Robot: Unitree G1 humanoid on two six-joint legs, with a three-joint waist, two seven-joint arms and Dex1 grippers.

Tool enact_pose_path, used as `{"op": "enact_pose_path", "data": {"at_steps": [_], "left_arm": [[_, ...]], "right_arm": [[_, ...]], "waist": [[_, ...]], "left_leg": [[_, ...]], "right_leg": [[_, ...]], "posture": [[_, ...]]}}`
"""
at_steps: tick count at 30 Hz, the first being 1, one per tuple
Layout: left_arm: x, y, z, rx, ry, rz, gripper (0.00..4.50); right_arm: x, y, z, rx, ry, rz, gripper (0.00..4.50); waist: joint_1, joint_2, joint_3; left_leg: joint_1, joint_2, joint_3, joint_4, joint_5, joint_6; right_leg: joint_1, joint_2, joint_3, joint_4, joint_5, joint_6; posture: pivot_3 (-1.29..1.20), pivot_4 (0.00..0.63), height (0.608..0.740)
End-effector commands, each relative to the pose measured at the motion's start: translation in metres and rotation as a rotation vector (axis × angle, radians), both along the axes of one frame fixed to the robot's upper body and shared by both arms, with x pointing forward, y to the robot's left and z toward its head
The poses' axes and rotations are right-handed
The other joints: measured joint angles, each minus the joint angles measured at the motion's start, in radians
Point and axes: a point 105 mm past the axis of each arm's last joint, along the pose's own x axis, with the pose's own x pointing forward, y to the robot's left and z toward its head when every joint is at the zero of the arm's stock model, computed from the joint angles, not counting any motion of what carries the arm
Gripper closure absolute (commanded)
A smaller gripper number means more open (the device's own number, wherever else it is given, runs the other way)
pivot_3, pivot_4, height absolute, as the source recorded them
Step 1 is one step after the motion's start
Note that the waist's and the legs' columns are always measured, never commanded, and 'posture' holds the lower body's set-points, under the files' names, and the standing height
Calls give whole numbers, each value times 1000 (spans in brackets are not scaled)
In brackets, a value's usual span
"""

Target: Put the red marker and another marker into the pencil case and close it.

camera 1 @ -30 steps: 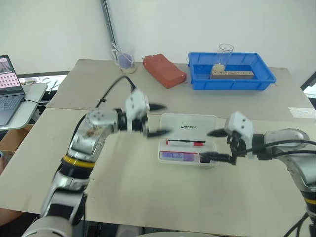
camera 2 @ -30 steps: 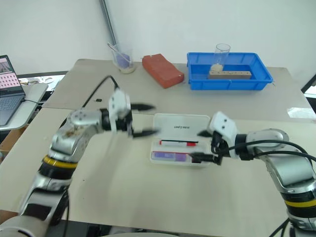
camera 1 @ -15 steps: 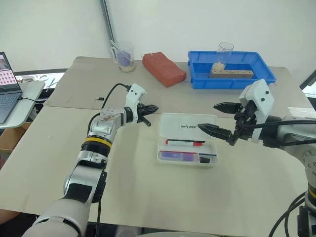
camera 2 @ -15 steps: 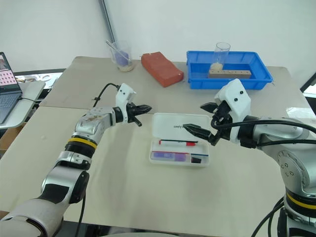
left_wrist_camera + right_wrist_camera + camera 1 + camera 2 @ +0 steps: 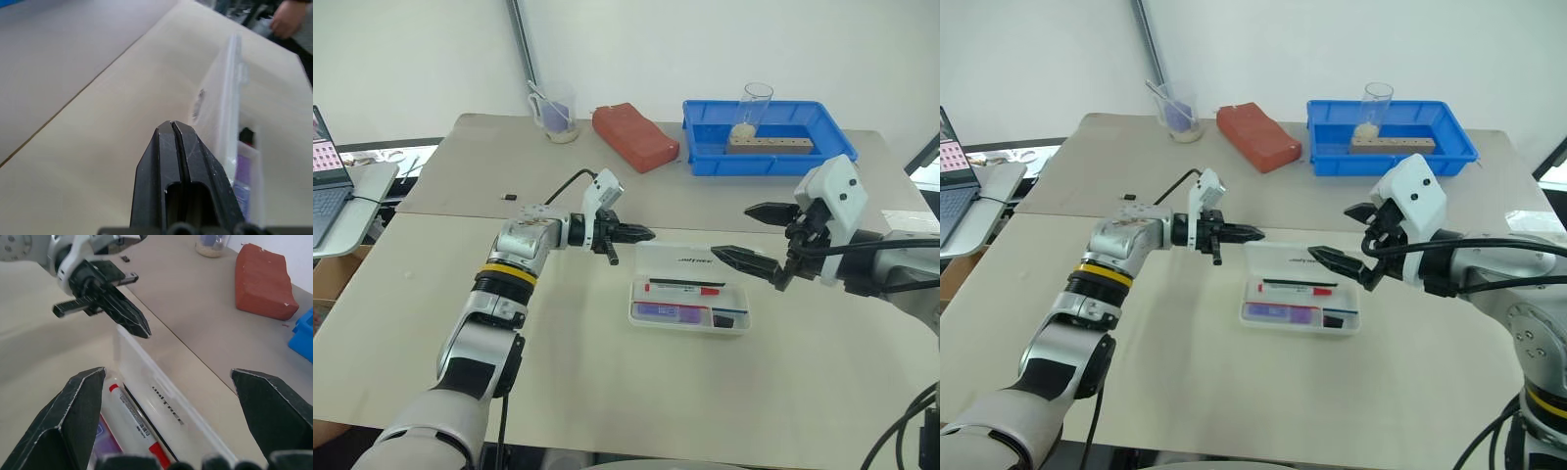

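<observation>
The pencil case lies in the middle of the table, its lettered lid tilted up from the back. Inside lie the red marker and, in front of it, the purple marker. My left gripper is shut, empty, and points right at the lid's back left corner; contact is unclear. The left wrist view shows its shut fingers beside the raised lid. My right gripper hovers open above the case's right end, holding nothing. Its wrist view looks down on the lid and red marker.
A blue tray holding a glass and a wooden block stands at the back right. A red brick and a cup stand at the back. A laptop sits off the table's left side. A person's hand shows beyond the table.
My left gripper shut and swung down and right to the lid's corner. My right gripper rose away from the case's front, staying open. The lid went from flat to tilted up.
</observation>
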Motion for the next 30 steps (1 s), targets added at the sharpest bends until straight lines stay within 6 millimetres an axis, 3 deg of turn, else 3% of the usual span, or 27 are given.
{"op": "enact_pose_path", "data": {"at_steps": [1,5,10,13,16,19,21,23,26,30], "left_arm": [[-34,-6,-7,65,-54,-181,4440],[-66,-9,-40,229,-96,-318,4440],[-73,-11,-70,359,-164,-339,4440],[-69,-12,-66,335,-204,-302,4440],[-53,-5,-33,203,-257,-163,4440],[-52,14,2,58,-286,-45,3608],[-52,32,17,12,-298,39,2675],[-52,47,18,42,-315,102,1705],[-51,89,17,154,-372,261,189],[-57,115,34,153,-409,385,81]], "right_arm": [[-16,-3,-4,-54,52,67,0],[-28,-20,-40,-136,195,51,0],[-27,-34,-64,-167,231,13,0],[-19,-37,-66,-127,197,-2,0],[-13,-48,-72,-116,193,-16,0],[-10,-52,-70,-105,187,0,0],[-7,-55,-69,-103,182,8,0],[-4,-56,-67,-100,172,10,0],[10,-65,-61,-57,123,-31,0],[18,-83,-60,-57,109,-85,0]], "waist": [[0,0,0],[3,-1,0],[2,-3,2],[0,-2,1],[0,-3,1],[-4,-2,1],[-5,-2,1],[-2,-2,1],[-5,-2,1],[5,-4,2]], "left_leg": [[1,0,0,0,0,0],[2,1,0,-1,0,0],[2,0,0,2,0,0],[2,0,0,3,0,0],[2,0,0,3,0,0],[1,0,0,3,0,0],[1,1,0,2,0,0],[2,1,0,2,0,0],[5,1,1,1,0,0],[4,2,1,1,0,0]], "right_leg": [[1,0,0,0,0,0],[3,0,0,-1,0,-1],[3,-1,1,-1,0,-1],[3,-1,1,-1,-1,1],[3,-1,1,0,-1,1],[2,-1,1,0,-1,1],[2,0,1,0,-1,1],[3,0,1,0,-1,1],[4,0,2,0,-1,1],[4,-1,0,0,-1,0]], "posture": [[0,150,740],[0,150,740],[0,150,740],[0,150,740],[0,150,740],[0,150,740],[0,150,740],[0,150,740],[0,150,740],[0,150,740]]}}
